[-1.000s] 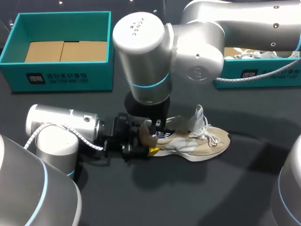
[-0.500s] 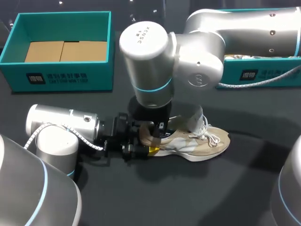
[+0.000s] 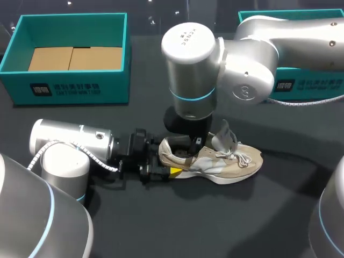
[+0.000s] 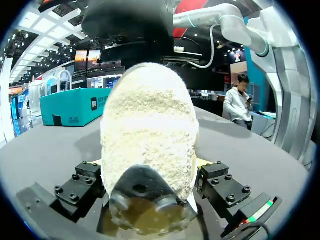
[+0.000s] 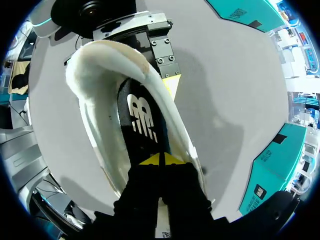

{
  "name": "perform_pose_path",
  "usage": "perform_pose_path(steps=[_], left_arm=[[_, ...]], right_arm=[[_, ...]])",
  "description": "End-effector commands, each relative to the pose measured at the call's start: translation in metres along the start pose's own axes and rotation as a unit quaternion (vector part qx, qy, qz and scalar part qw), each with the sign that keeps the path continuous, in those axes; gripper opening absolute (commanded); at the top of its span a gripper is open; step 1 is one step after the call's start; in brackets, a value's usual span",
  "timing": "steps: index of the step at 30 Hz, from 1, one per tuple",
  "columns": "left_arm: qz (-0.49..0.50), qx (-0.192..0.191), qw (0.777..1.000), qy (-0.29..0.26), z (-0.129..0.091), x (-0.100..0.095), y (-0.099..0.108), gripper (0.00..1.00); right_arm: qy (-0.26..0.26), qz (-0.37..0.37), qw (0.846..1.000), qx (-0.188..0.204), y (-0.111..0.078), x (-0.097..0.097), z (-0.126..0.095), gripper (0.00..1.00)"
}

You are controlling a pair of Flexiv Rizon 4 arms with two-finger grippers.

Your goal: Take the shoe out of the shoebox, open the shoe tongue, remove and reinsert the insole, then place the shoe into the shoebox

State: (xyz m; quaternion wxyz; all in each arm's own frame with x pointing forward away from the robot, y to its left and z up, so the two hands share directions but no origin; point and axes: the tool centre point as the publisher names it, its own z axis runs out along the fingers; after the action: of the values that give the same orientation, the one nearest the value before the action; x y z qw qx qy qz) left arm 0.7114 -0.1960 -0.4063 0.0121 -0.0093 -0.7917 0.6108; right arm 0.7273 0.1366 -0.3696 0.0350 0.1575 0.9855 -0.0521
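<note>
Our left tool (image 3: 164, 165) clamps the heel of the shoe (image 3: 228, 161), which stands on its sole on the counter (image 3: 226, 226). Our right tool (image 5: 161, 160), tips drawn together, sits inside the shoe on the black insole (image 5: 142, 122); we cannot tell whether it pinches it.

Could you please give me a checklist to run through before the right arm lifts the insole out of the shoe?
1. Shoe out of its box, lying on the table: ok.
2. Left gripper clamped on the heel: ok.
3. Tongue raised off the opening: ok.
4. Right gripper down inside the shoe, at the insole: ok.
5. Right gripper's hold on the insole: cannot tell.
</note>
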Motion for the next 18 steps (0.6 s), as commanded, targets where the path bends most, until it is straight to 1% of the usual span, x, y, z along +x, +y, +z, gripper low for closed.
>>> perform_pose_path(steps=[1,3,5,6,12,14,18], left_arm=[[0.000,0.000,1.000,-0.001,0.000,0.001,0.000,0.00],[0.000,0.000,1.000,-0.001,0.000,0.001,0.000,0.00],[0.000,0.000,1.000,-0.001,0.000,0.001,0.000,0.00],[0.000,0.000,1.000,-0.001,0.000,0.001,0.000,0.00],[0.000,0.000,1.000,-0.001,0.000,0.001,0.000,0.00],[0.000,0.000,1.000,-0.001,0.000,0.001,0.000,0.00],[0.000,0.000,1.000,-0.001,0.000,0.001,0.000,0.00]], right_arm=[[0.008,-0.001,1.000,-0.021,-0.010,-0.003,0.004,0.22],[0.012,-0.002,1.000,-0.025,-0.010,-0.003,0.007,0.24],[0.016,-0.003,0.999,-0.028,-0.010,-0.003,0.010,0.31],[0.018,-0.003,0.999,-0.029,-0.010,-0.004,0.012,0.33],[0.038,-0.007,0.998,-0.039,-0.011,-0.005,0.025,0.38],[0.047,-0.013,0.998,-0.044,-0.011,-0.005,0.031,0.44],[0.065,-0.029,0.996,-0.047,-0.010,-0.004,0.039,0.50]])
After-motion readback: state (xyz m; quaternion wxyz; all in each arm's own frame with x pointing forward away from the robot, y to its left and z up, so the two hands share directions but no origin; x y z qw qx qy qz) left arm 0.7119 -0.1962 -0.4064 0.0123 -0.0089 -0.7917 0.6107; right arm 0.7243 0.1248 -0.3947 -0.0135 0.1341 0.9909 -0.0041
